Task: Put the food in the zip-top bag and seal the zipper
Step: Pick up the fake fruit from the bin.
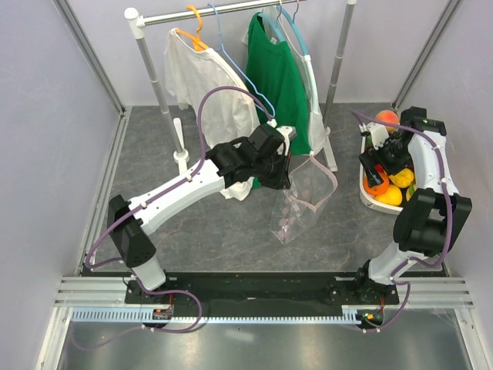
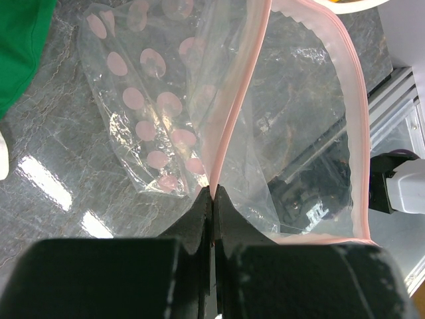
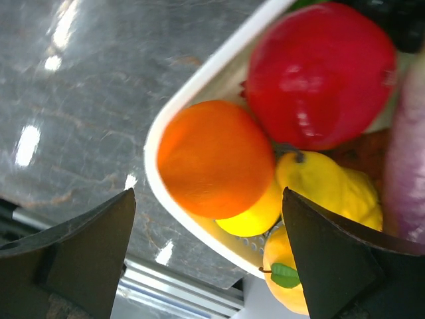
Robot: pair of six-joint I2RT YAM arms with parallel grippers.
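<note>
The clear zip-top bag [image 1: 300,202] with pale pink dots hangs from my left gripper [image 1: 279,160] above the table's middle. In the left wrist view my left gripper [image 2: 212,193] is shut on the bag's pink zipper strip [image 2: 232,123], and the bag [image 2: 149,100] hangs open below it. My right gripper [image 1: 383,158] is open over the white basket [image 1: 368,202] at the right. In the right wrist view its fingers [image 3: 86,246] straddle an orange fruit [image 3: 212,159], with a red fruit [image 3: 319,73] and yellow fruits [image 3: 332,186] beside it in the basket [image 3: 192,90].
A clothes rack [image 1: 162,92] with a white shirt [image 1: 208,85] and a green shirt [image 1: 281,77] stands at the back, close behind the left gripper. A peach-coloured fruit [image 1: 387,119] sits at the basket's far end. A metal rail [image 1: 254,289] runs along the near edge.
</note>
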